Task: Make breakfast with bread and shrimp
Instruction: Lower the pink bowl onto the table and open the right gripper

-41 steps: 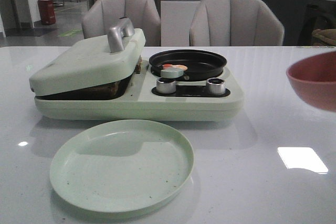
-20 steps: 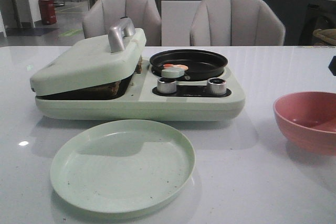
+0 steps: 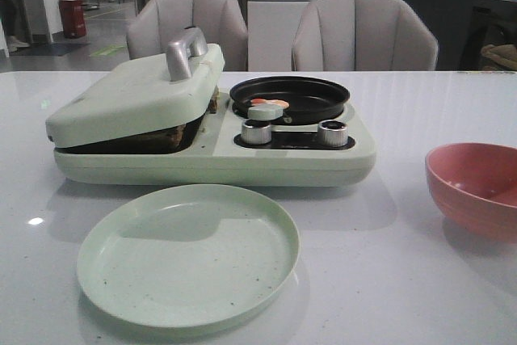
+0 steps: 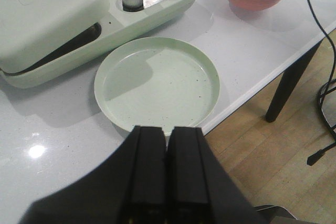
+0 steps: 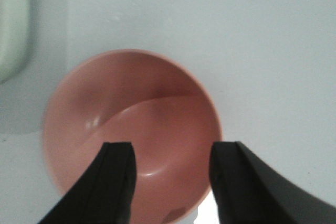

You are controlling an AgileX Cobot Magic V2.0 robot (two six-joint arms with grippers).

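Hovering over the pink bowl (image 5: 131, 129) near the bench's right edge, the right gripper (image 5: 170, 174) is gaping empty; the left gripper (image 4: 167, 145) is hovering pressed closed beside the green plate (image 4: 157, 85).

A pale green breakfast maker (image 3: 212, 131) is sitting on the white table (image 3: 388, 280), its lid (image 3: 133, 94) resting slightly ajar (handle on top). A green plate (image 3: 188, 254) is lying before it; a pink bowl (image 3: 477, 187) is standing rightward.

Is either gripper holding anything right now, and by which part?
Nothing is held: the left gripper is shut and empty; the right gripper is open above the pink bowl.
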